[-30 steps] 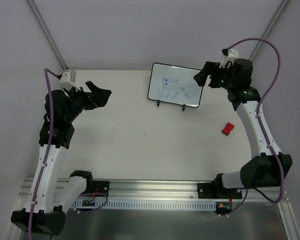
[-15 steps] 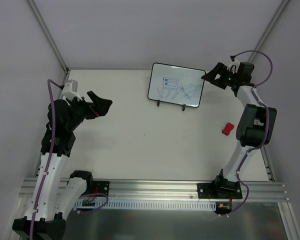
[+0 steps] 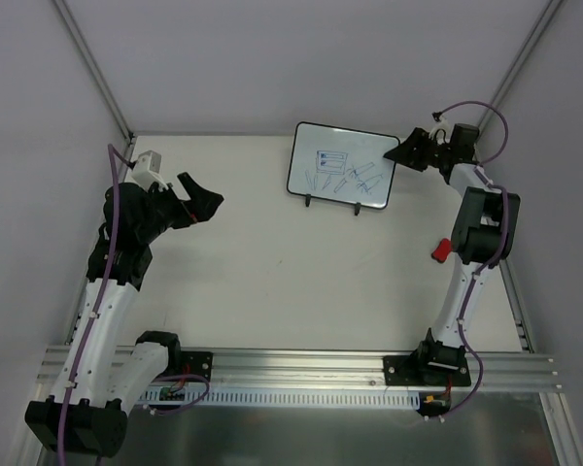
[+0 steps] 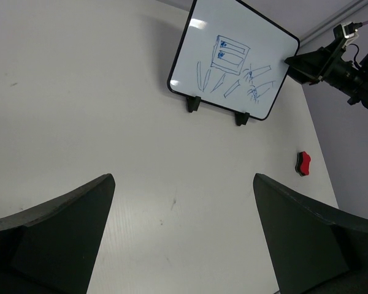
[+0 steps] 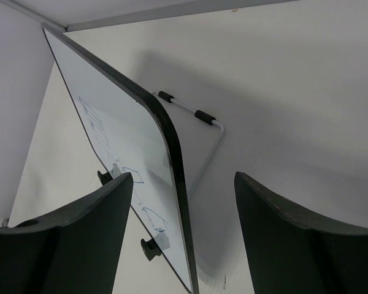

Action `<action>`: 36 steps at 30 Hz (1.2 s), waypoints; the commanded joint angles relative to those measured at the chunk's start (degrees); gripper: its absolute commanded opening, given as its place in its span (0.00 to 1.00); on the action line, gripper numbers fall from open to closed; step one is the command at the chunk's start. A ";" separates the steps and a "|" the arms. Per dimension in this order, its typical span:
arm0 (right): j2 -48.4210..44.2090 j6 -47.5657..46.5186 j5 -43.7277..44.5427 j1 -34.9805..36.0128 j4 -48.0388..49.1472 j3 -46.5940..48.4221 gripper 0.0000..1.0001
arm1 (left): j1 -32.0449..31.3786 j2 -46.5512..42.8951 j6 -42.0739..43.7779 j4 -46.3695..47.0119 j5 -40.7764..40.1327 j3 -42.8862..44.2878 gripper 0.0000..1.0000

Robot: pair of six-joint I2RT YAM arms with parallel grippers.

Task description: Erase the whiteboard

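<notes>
The whiteboard stands propped at the back of the table with blue marker drawings on it. It also shows in the left wrist view and edge-on in the right wrist view. My right gripper is open at the board's upper right corner. In the right wrist view its jaws stand either side of the board's black edge without gripping it. My left gripper is open and empty, held above the table left of the board. The red eraser lies on the table at the right.
A wire stand props the board from behind. The right arm's forearm hangs next to the eraser. Walls and metal posts close the back and sides. A rail runs along the near edge.
The right arm has folded, its wrist lowered, and the gripper now points left at the board's corner. The left gripper has shifted slightly right. The board and eraser have not moved.
</notes>
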 commanded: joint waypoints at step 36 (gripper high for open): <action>5.96 19.94 -21.50 -0.06 27.74 9.02 0.00 | -0.30 0.79 -1.04 -0.81 3.39 3.21 0.99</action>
